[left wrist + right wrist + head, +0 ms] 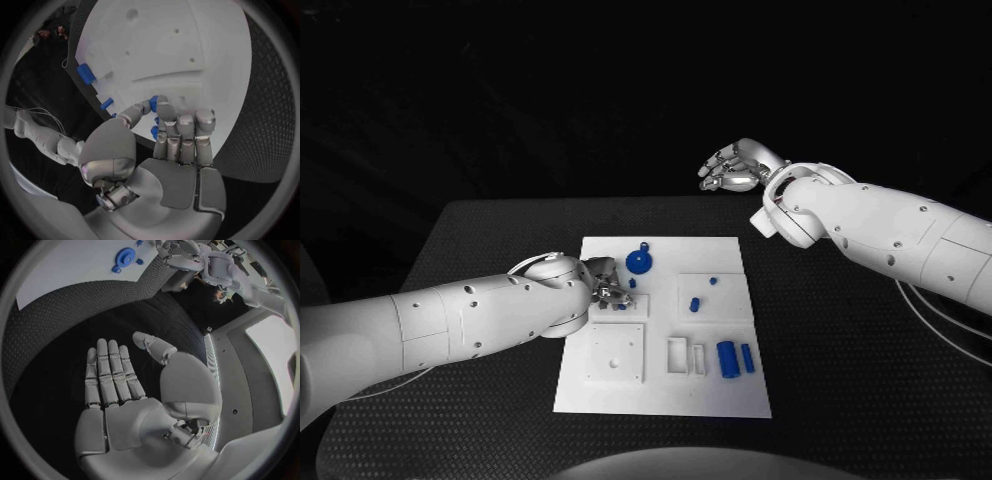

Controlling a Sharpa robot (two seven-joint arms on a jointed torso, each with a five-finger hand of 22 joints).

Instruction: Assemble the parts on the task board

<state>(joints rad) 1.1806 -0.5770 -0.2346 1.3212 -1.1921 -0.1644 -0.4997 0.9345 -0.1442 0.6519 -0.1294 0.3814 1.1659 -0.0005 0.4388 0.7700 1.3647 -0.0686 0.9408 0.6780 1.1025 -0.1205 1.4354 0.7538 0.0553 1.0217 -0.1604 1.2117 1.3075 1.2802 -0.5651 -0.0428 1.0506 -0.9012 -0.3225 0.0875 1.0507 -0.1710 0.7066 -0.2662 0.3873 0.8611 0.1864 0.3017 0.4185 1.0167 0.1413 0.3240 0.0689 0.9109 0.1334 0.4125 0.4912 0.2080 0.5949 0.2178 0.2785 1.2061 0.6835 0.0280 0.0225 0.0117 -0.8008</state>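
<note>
The white task board (661, 400) lies in the middle of the black table. My left hand (603, 285) is low over the board's left half, fingers curled. In the left wrist view a small blue part shows between the thumb and a finger (164, 107). A blue gear (640, 262) stands just beyond the hand, with a small blue peg (645, 246) behind it. My right hand (737, 165) hangs raised past the board's far right corner, fingers (109, 370) slightly bent and close together, holding nothing.
A large blue cylinder (727, 359) and a thinner one (747, 357) lie at the board's near right. Two small blue pieces (695, 302) (714, 281) sit in the right middle panel. A white square block (616, 353) lies near my left forearm.
</note>
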